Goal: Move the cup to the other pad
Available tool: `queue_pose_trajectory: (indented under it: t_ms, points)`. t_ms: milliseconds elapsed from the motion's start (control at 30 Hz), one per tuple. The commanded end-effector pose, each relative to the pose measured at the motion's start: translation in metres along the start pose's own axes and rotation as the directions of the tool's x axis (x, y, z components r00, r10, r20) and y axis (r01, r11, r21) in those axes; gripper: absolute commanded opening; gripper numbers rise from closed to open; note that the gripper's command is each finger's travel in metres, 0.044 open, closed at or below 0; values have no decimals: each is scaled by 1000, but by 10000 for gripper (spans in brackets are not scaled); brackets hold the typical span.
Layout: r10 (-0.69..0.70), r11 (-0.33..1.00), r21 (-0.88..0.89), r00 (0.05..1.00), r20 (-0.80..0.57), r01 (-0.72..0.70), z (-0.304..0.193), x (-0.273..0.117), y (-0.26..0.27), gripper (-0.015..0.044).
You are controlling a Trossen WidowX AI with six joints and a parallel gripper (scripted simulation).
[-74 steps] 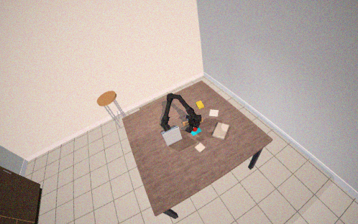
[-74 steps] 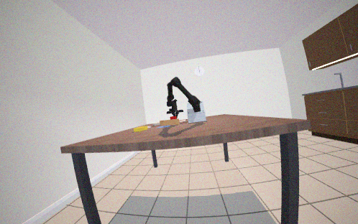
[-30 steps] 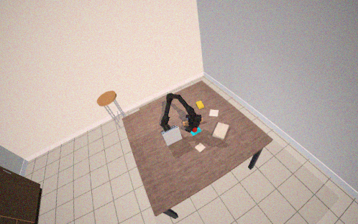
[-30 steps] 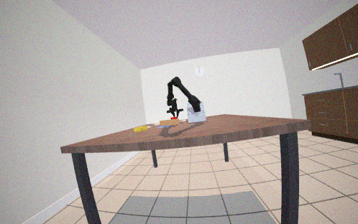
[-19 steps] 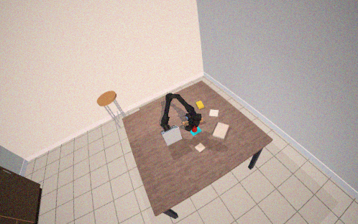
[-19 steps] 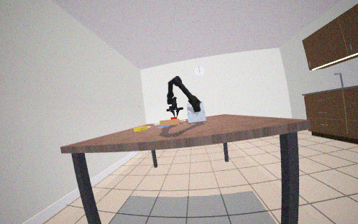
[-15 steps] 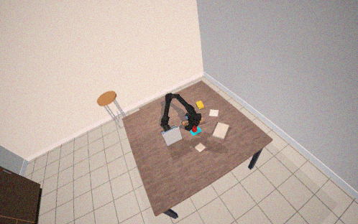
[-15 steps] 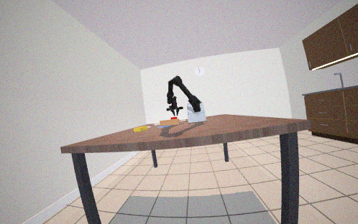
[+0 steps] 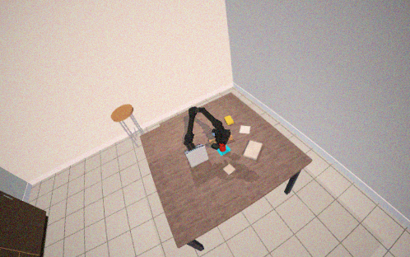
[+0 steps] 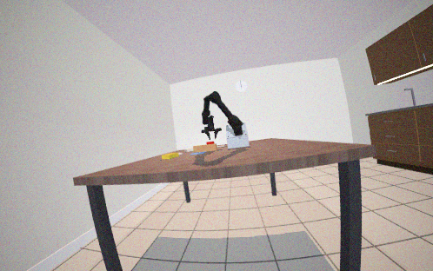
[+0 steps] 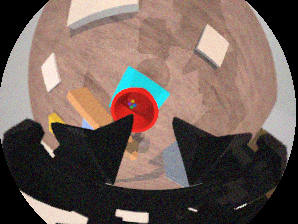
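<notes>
In your wrist view, going left to right, you first pass a yellow block (image 11: 55, 121) at the far left, then an orange block (image 11: 87, 106) lying on the table (image 11: 166, 10). Next comes the red cup (image 11: 135, 110), standing upright on the cyan pad (image 11: 144, 87) with small marbles (image 11: 132, 104) visible inside it. Your gripper (image 11: 152, 137) hangs above the cup with its jaws spread apart and nothing between them; the left finger's tip overlaps the cup's rim in this view, the right finger stands clear of it.
</notes>
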State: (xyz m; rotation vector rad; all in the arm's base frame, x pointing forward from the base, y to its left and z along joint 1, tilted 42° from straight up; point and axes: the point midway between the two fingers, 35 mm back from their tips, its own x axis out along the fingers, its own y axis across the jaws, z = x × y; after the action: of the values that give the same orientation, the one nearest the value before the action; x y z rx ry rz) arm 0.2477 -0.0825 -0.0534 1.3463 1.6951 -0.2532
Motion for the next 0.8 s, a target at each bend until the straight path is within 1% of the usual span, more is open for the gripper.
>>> queue_pose_trajectory:
  t_ms: [0,100,533,733,767]
  points:
    - [-1,1000,2,1000,-1,1,0,0,0,364]
    - [-1,1000,1,1000,0,1,1,-6,0,440]
    - [-4,1000,-6,1000,6,4,1,-62,-1,440]
    - [-4,1000,-6,1000,6,4,3,-64,-2,440]
    - [0,1000,1,1000,5,0,3,-60,-2,440]
